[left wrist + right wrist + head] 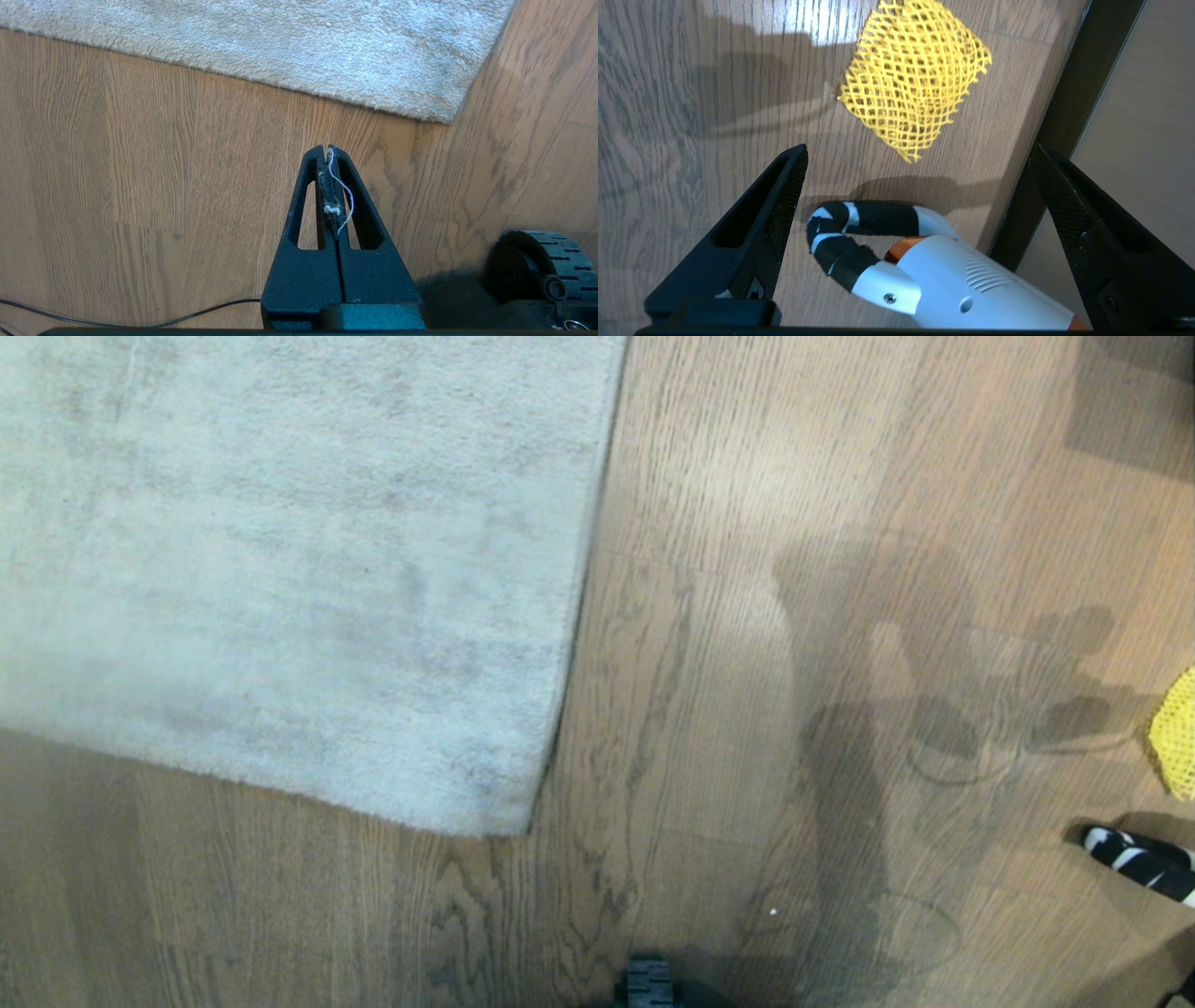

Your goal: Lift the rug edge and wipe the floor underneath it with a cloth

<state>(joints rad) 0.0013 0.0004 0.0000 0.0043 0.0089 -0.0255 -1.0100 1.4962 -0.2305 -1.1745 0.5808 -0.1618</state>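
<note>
Right gripper [915,158] spread wide, poised above floor [691,186], cloth [913,77] at 12 o'clock; left gripper [327,149] pressed together, idle

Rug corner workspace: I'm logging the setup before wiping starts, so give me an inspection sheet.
Surface: brown wood-plank floor, shadowed.
Job's things: rug edge flat, not lifted; yellow mesh cloth flat on floor, untouched.
Clutter: white tool with striped tip beside the cloth.
Grippers: left gripper shut, lint between its fingers, short of the rug; right gripper open above tool and cloth.
Cables: thin black cable on floor.
Surroundings: base wheel; dark strip.
</note>
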